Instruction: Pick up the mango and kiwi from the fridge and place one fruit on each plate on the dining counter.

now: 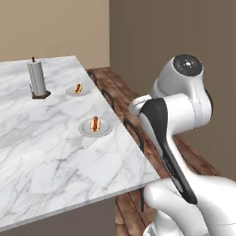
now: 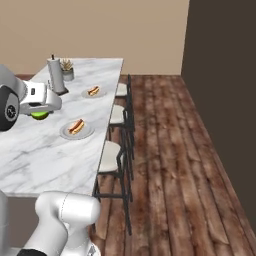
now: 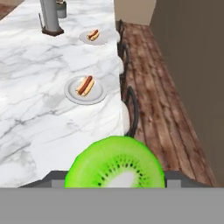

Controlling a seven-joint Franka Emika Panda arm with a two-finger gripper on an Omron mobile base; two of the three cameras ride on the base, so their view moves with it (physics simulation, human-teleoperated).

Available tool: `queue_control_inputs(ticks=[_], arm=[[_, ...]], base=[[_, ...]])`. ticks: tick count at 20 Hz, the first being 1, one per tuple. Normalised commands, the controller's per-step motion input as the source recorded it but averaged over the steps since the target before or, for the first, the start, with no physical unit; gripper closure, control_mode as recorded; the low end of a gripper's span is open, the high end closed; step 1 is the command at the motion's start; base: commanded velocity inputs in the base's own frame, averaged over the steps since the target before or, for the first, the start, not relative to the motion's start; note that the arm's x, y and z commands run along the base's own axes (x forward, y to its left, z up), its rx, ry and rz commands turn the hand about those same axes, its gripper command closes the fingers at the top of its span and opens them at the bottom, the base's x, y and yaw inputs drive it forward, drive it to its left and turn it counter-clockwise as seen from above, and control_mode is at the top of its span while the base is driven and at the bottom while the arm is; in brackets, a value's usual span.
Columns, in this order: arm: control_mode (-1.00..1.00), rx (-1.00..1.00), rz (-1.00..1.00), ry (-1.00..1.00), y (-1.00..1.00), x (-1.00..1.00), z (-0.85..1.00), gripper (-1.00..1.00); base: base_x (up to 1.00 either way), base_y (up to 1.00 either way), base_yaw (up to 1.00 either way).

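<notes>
Marble desk (image 1: 55,152) runs long with grey veining, wood plank floor (image 2: 170,150) on its right side, tan wall behind. Two pale grey plates sit along the right edge of the desk: near plate (image 1: 95,127) and far plate (image 1: 78,90), each carrying a small hot dog. Near hot dog (image 3: 85,85) lies roughly centred on its plate; far hot dog (image 3: 92,34) likewise. Plates are well apart from each other.

Paper towel holder (image 1: 37,79) stands upright at the far end, left of the far plate. Small potted plant (image 2: 67,69) just behind it in the right base view. Black-framed stools (image 2: 112,160) with pale seats line the desk's right side.

Hand (image 2: 41,114) hovers over the desk, short of the near plate, clamped on the kiwi (image 3: 115,162). Kiwi's cut face, bright green with pale centre and dark seeds, fills the lower middle of the hand view; from the right base camera it's a green sliver under the white hand. Kiwi is above the marble, not on either plate.
</notes>
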Motion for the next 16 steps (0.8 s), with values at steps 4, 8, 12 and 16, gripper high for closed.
queue_control_inputs(ticks=[4, 8, 12, 16], arm=[[1.00, 0.00, 0.00, 0.00, 0.00, 0.00, 0.00, 1.00], [-1.00, 0.24, 0.25, 0.15, -0.05, 0.51, -0.20, 1.00], [-1.00, 0.27, 0.26, 0.26, -0.36, 1.00, -0.33, 1.00], [-1.00, 0.04, 0.16, 0.26, -0.09, 1.00, -0.77, 1.00]], base=[[0.55, -0.07, 0.27], [0.00, 0.00, 0.00], [0.00, 0.00, 0.00], [0.00, 0.00, 0.00]])
